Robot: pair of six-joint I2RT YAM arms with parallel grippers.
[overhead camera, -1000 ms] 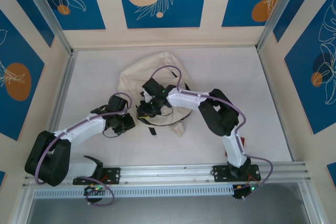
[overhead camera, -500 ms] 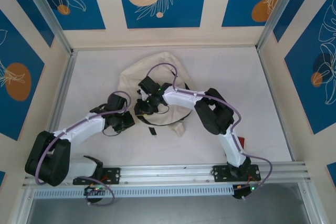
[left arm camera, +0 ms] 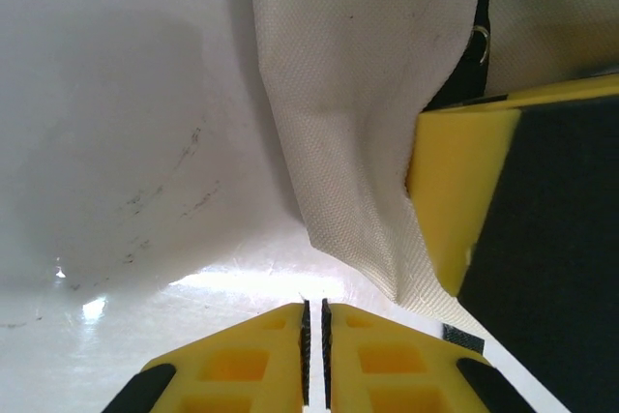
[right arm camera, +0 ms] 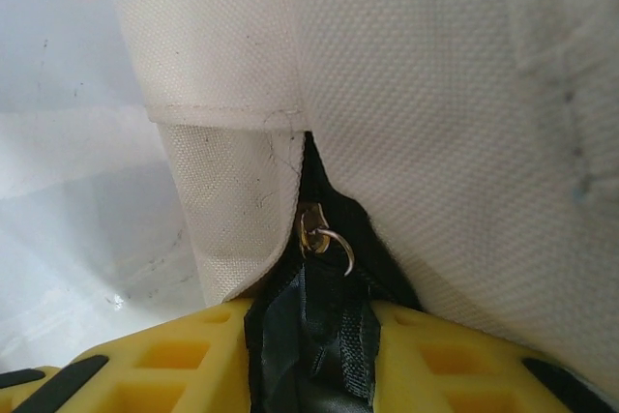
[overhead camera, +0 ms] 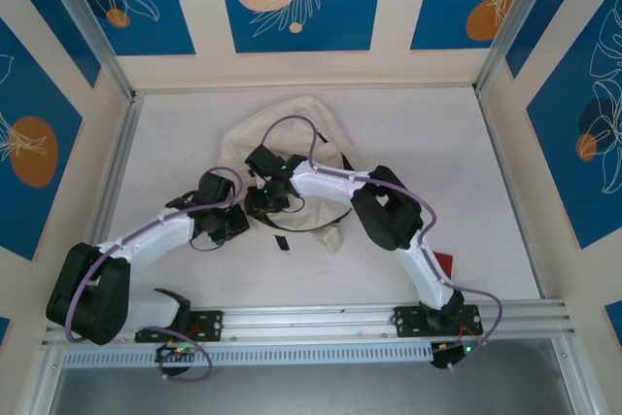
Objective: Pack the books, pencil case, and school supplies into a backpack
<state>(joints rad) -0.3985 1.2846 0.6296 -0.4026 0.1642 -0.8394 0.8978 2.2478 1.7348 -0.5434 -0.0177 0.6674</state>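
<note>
Backpack (overhead camera: 277, 128) lies centre frame. Right gripper (overhead camera: 264, 205) has shifted leftward across it, fingers closing on the dark zipper pull (right arm camera: 311, 336); the zip is judged mid-travel. Left gripper (left arm camera: 313, 324) is pinched closed, empty, beside the cloth edge.

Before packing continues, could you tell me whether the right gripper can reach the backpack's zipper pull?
Probably yes: the right gripper has the zipper pull between its fingers, nothing in the way.
</note>
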